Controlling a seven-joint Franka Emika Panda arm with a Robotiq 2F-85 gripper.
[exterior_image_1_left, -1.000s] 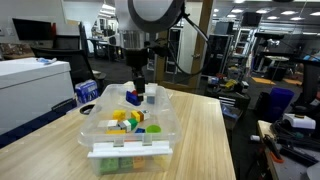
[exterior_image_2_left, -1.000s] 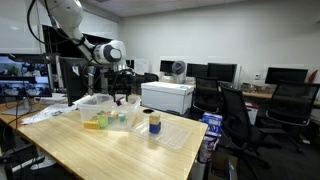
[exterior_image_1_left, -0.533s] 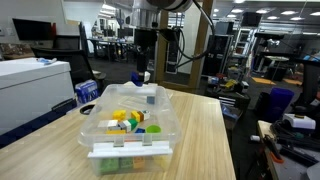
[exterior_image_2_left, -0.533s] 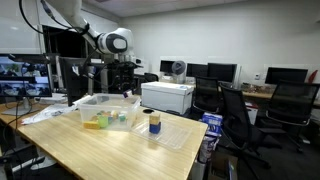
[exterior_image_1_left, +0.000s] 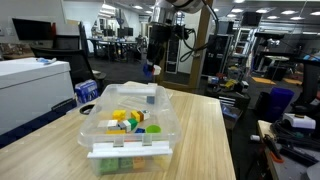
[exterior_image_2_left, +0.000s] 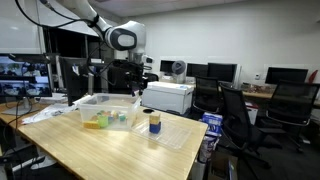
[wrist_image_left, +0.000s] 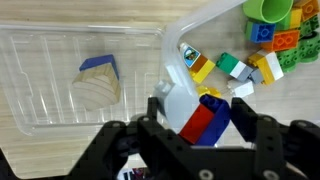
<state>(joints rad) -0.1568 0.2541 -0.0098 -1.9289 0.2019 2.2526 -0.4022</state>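
Office desks and monitors surround a wooden table (exterior_image_1_left: 205, 130). On it a clear bin (exterior_image_1_left: 100, 128) of toy bricks stands beside a clear lid (wrist_image_left: 40, 60). The gripper (exterior_image_1_left: 150, 66) hangs well above the bin's far end. Its jaws stand fairly wide, clamped on a red-and-blue block (wrist_image_left: 205, 120). In the wrist view the block's long axis slants from lower left to upper right.

Wrist view: green cup (wrist_image_left: 268, 8) cut off at 1 o'clock edge; gripper (wrist_image_left: 200, 112) body cropped at 6 o'clock; red-blue block (wrist_image_left: 204, 126) btm end hidden
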